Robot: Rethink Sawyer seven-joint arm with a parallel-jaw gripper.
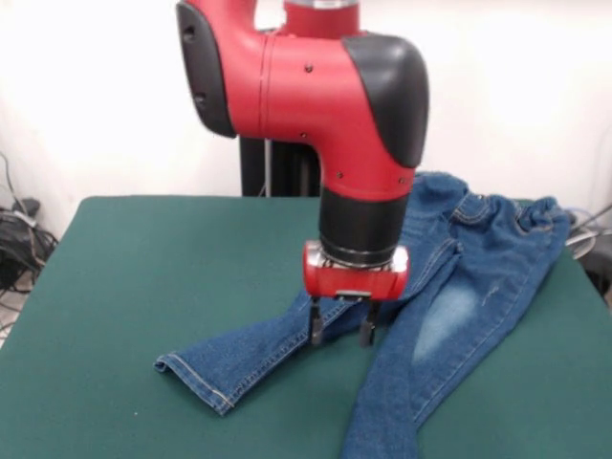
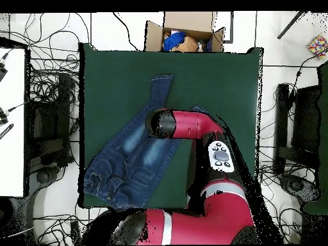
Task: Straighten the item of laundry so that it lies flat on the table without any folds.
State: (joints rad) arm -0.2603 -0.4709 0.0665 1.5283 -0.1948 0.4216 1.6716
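Observation:
The blue denim jeans point(image 1: 459, 306) lie on the dark green table point(image 1: 143, 268), at its right side in the front view. The gathered waistband is at the far right. One leg runs left to a hem near the table's middle; the other runs toward the near edge and shows a pale thigh patch. My gripper point(image 1: 340, 332) points straight down just over the left-running leg near the crotch, its fingers point(image 1: 316, 333) apart and holding nothing. In the overhead view the jeans point(image 2: 125, 160) spread toward the table's point(image 2: 218, 77) left side, and the arm's wrist point(image 2: 161, 123) hides the gripper.
An open cardboard box point(image 2: 186, 31) with toys stands past the table's far edge in the overhead view. Cables lie on the floor all round the table. The jeans' waistband point(image 2: 102, 186) lies close to the table's corner. My arm covers part of one leg.

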